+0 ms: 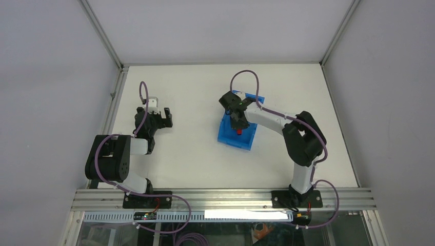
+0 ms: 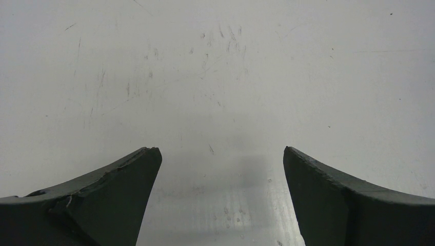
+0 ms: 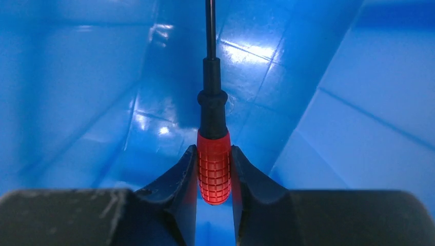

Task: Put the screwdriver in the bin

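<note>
The white desk (image 1: 195,154) carries everything, and the overhead view alone shows all of it. The blue bin (image 1: 225,134) sits on it right of centre, towards the far side, with its lower end facing near.

The right arm reaches over the bin from the near right, its right claw (image 1: 237,122) hanging above the bin's inside. The left claw (image 1: 162,118) is well apart, over the left part of the desk.

From above, the screwdriver (image 1: 239,131) is only a red speck under the right claw, inside the bin's outline. The right wrist view shows what that view hides: the claw pinches the ribbed red handle between both fingers (image 3: 179,179), and the dark shaft points away over the bin's glossy blue floor. Whether the tip touches the floor cannot be told.

The left wrist view shows the left claw spread wide over scuffed desk, holding nothing.
</note>
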You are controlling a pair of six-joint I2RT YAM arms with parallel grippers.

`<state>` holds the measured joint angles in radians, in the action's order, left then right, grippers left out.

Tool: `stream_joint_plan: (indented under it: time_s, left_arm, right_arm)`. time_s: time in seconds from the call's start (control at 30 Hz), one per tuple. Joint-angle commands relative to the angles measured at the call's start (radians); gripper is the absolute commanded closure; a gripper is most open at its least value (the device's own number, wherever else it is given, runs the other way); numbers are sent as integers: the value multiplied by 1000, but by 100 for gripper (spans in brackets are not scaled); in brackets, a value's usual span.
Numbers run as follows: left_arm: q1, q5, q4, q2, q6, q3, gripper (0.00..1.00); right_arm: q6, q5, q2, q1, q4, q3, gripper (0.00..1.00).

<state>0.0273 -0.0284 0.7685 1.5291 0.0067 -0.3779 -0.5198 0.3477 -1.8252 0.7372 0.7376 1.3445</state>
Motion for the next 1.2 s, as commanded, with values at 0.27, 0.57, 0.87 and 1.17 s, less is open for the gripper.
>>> stream_joint_plan:
  time_s: [0.27, 0.57, 0.87, 1.17]
  left_arm:
    - [10, -7, 37, -22, -19, -4, 1]
    - [10, -8, 37, -21, -19, -4, 1]
    - [10, -8, 37, -23, -19, -4, 1]
    - [11, -8, 37, -22, -19, -4, 1]
  right_arm:
    - [-53, 71, -9, 8, -15, 73, 51]
    - [115, 197, 215, 7, 21, 238, 39]
    - [247, 226, 386, -114, 74, 238, 1]
    - [288, 73, 584, -501, 90, 71, 1]
